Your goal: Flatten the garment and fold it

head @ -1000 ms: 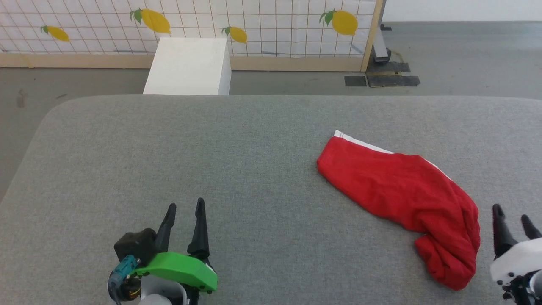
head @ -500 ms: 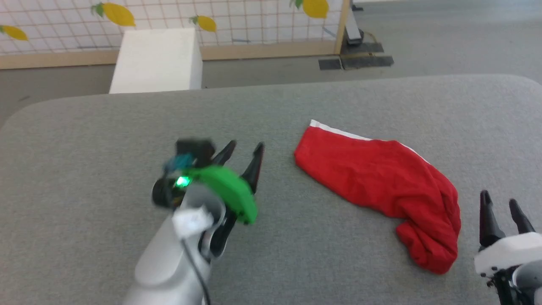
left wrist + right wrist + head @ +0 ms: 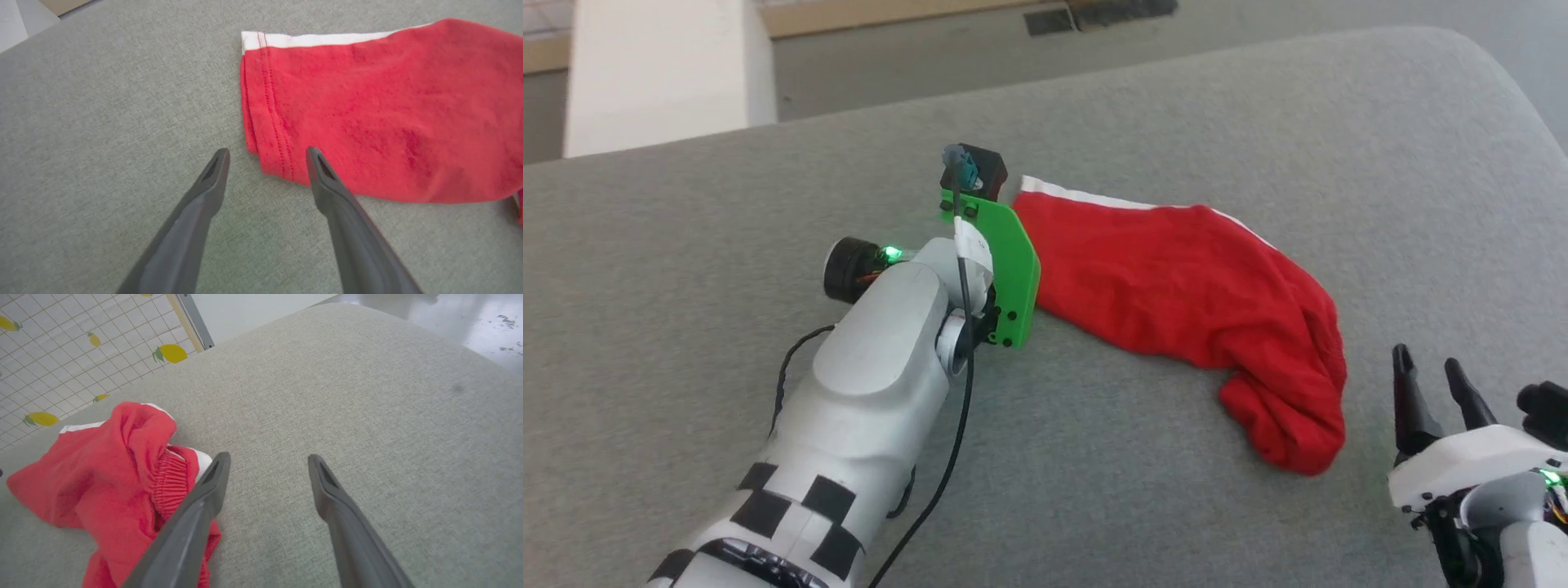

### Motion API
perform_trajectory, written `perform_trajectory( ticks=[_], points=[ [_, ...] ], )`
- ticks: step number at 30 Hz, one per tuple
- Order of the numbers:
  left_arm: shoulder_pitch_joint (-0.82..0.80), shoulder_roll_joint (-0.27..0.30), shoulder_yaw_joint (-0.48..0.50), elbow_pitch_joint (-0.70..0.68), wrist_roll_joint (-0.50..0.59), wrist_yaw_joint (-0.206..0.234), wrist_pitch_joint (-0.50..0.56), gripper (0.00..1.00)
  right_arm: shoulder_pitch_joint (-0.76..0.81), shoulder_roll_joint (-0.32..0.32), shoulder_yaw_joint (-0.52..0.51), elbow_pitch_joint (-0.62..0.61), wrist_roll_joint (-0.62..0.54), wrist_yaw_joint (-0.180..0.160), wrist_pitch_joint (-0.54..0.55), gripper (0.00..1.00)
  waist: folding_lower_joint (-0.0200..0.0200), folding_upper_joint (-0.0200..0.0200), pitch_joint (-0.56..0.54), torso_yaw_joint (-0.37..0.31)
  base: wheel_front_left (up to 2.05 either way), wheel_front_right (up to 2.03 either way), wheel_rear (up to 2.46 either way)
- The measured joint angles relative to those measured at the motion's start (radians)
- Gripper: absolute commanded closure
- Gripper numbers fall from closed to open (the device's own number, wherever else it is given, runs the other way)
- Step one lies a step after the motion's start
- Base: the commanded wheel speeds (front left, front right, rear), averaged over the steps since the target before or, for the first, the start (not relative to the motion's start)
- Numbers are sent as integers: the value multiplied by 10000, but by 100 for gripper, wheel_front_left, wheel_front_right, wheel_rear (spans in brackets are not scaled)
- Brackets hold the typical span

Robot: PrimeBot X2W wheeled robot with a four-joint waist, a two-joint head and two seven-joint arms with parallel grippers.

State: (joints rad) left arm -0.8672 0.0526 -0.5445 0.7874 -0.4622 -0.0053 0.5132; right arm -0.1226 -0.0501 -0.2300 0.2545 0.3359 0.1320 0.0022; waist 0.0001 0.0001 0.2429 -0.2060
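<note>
Grey fabric-covered counter [image 3: 1258, 122] with rounded corners, seen from above. On it, a bright red garment [image 3: 1176, 286], right of the middle and closer to the right edge than to the left. Neither flattened nor folded: stretched in a long slanted shape, flatter end toward the counter's middle and far edge, bunched end toward the near edge on the right. White trim band [image 3: 327, 39] along the far side of the flatter end, red double stitching down the hem beside it. Gathered elastic waistband [image 3: 169, 482] and more white trim in the bunched end.

Left claw [image 3: 267, 152] wide open and empty, over the near corner of the garment's hemmed end. From the left wrist view: one dark finger [image 3: 327, 188] with its tip over the red hem, the other finger [image 3: 206, 188] over bare grey counter just beside the cloth. Contact with the fabric impossible to judge. From the head view: pale left forearm [image 3: 874, 367] reaching in from the near edge, bright green plate [image 3: 1013, 269] at the wrist hiding the fingers.

Right claw [image 3: 1425, 359] wide open too, nothing held, low by the near edge at the right, just beside the bunched end, a strip of bare counter between them in the head view.

Beyond the far edge, a white box [image 3: 654, 73] on a grey floor [image 3: 890, 57]; farther back, a grid-patterned panel [image 3: 61, 343] printed with yellow lemons.
</note>
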Motion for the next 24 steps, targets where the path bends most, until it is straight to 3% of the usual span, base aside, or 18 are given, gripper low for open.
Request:
perform_trajectory(
  ticks=[5,6,7,18,24],
  points=[
    [-16,-4,-104,527,-69,-33,144,4,-128,-4,61,268,-86,0,-203,0,0,0,474,-474,0,0,0],
    [-42,2,-111,525,-75,-75,111,86,-160,-4,69,318,-102,0,-213,0,0,0,542,-524,0,0,0],
    [-90,6,-92,510,-130,-134,-13,100,-221,0,81,359,-151,0,-234,0,-1,0,618,-578,0,0,0],
    [704,-40,600,-487,-1436,-462,-2036,100,-309,-2,65,472,-389,0,-221,0,0,0,505,-138,0,0,0],
    [2215,370,1198,-2370,-1910,-44,-2602,100,31,-4,77,347,-458,0,4,0,0,0,16,616,0,0,0]
  ],
)
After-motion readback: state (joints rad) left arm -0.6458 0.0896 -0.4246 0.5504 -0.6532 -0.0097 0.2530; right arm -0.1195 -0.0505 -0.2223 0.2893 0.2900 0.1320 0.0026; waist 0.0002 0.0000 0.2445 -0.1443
